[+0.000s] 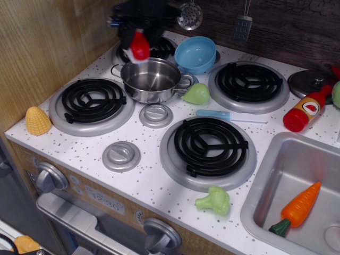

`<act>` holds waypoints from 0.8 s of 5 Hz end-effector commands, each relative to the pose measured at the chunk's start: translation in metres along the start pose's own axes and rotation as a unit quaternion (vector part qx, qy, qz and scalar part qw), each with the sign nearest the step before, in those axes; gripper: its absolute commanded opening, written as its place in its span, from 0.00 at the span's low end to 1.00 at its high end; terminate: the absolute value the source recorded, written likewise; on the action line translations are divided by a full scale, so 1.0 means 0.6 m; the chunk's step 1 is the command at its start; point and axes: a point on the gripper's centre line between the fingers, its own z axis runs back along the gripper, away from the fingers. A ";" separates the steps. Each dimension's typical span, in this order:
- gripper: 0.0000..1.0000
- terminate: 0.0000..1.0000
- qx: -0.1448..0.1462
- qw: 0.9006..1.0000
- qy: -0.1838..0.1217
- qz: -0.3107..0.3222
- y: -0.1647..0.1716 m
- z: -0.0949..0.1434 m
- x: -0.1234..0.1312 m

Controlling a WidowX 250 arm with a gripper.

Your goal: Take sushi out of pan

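Observation:
The pan (151, 81) is a small shiny steel pot with two loop handles, standing between the back-left and front-left burners; its inside shows bare metal. The sushi (139, 47), red on top with a white base, hangs in the air above the pan's far rim. My gripper (139, 40) is shut on the sushi, its black fingers blurred around it near the top of the view, above the back-left burner.
A light-blue bowl (195, 53) sits just right of the pan. A green pear-like toy (197, 94) lies by the pan's right handle. A blue spatula (215, 114), red bottle (305, 111), steel lid (311, 81), corn (37, 120), broccoli (214, 200) and sink with carrot (299, 206) lie around.

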 end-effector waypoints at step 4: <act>1.00 0.00 -0.070 0.997 0.011 0.039 0.065 -0.042 -0.010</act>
